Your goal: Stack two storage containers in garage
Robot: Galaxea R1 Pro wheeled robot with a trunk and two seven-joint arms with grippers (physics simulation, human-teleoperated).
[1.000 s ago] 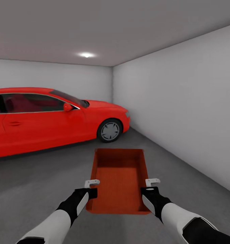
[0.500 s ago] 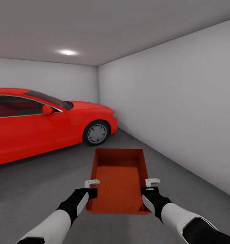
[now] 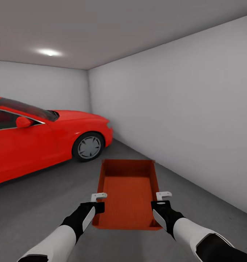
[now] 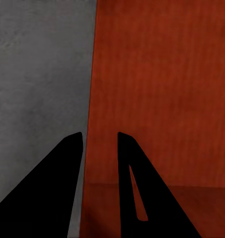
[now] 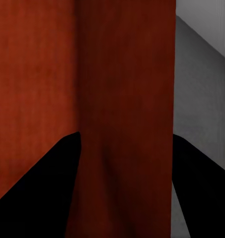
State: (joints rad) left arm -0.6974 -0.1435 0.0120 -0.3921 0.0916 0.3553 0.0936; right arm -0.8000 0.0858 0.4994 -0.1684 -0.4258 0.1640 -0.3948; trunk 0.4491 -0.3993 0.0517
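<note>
Head view: storage container (image 3: 127, 193) at 6 o'clock, carried above the floor (image 3: 36, 196); left gripper (image 3: 98, 203) and right gripper (image 3: 158, 204) clamp its side walls. Red car (image 3: 39, 138) at 9 o'clock.

Left wrist: fingers (image 4: 129, 183) straddle the container's wall.

Right wrist: fingers (image 5: 42, 178) likewise.

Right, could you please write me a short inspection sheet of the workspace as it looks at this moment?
Surface: rough dark grey floor, bare where visible.
Job's things: one orange-red storage container, open-topped and empty, held off the floor between both arms; a second container: nothing seen.
Clutter: nothing seen.
Grippers: left gripper straddles the container's left wall, one finger inside, one outside; right gripper straddles the right wall likewise.
Cables: nothing seen.
Surroundings: garage with white-grey walls, a ceiling spotlight and a red car ahead on the left.
</note>
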